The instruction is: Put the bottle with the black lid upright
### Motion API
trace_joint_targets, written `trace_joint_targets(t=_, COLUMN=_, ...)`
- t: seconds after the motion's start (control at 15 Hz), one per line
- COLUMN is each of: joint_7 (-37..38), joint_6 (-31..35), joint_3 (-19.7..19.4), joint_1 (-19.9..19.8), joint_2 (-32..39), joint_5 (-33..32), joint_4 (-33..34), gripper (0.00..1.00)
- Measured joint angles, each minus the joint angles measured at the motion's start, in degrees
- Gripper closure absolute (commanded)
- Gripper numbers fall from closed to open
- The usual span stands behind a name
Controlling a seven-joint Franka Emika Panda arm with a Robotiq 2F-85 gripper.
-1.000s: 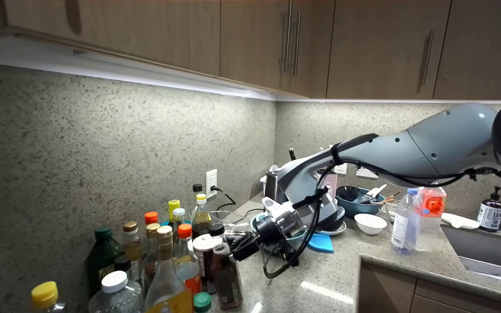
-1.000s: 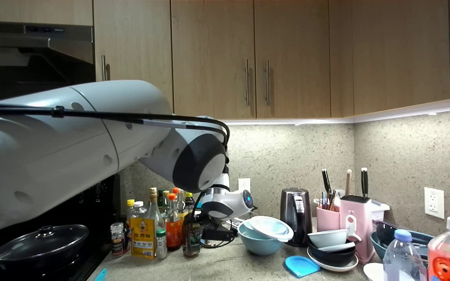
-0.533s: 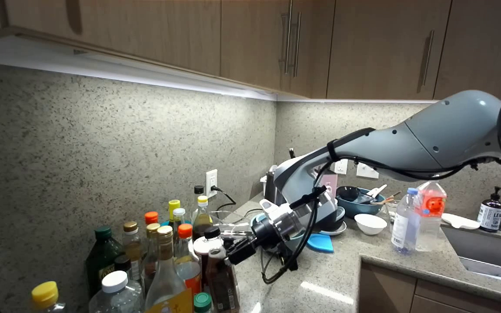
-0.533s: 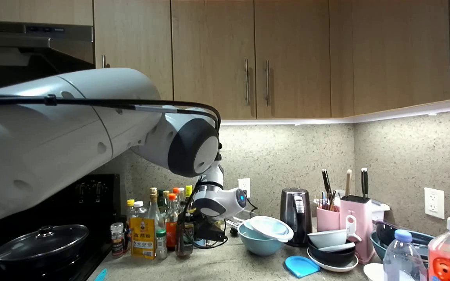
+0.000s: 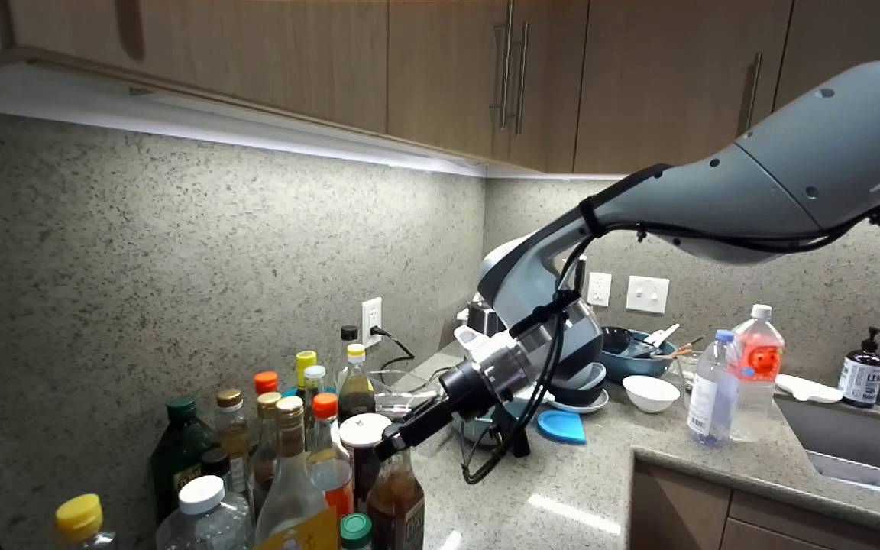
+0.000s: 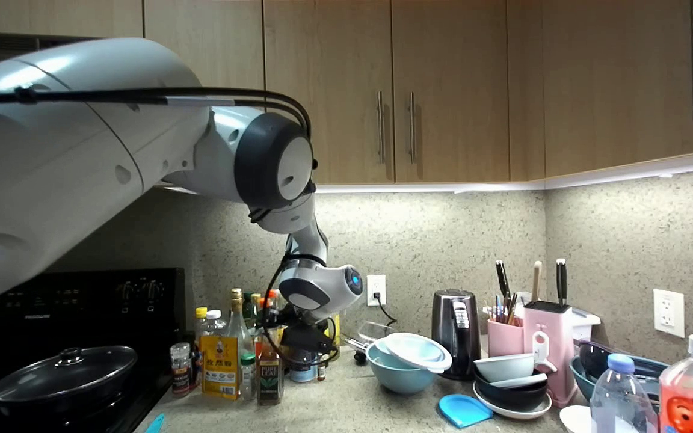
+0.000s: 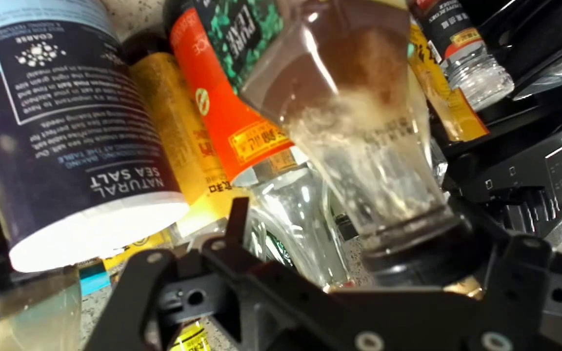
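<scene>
Tea bottle (image 6: pixel 270 376): In both exterior views it is seen standing upright on the counter (image 6: pixel 352 412), just beside the spice jar (image 6: pixel 248 382) with the green lid.
Black lid (image 7: pixel 422 258): In the wrist view it is seen between the fingers (image 7: pixel 238 219), closer to one side. Whether it is touched cannot be told.
Gripper (image 7: pixel 359 219): The two sides are spread wide apart, and nothing seems to be gripped.
Brown drink (image 7: pixel 354 53): The bottom is likely made heavy by it and the top left light, so the bottle could be tipped by a bump up high.
Smooth side: It is probably hard and slippery. Glass or plastic cannot be told.
Label (image 7: pixel 242 39): If a move is needed, the bottle is best held here, around its fat middle, with a firm squeeze.
Neck (image 7: pixel 378 180): Only a light hold is suited to this thin part.
</scene>
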Motion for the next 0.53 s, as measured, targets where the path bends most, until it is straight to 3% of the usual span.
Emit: trace_joint_targets(t=0.53, joint_7=0.0, joint_6=-0.9, joint_3=-4.8, joint_1=4.1, joint_2=-3.3, joint_5=1.9, joint_4=-2.1, gripper=0.00)
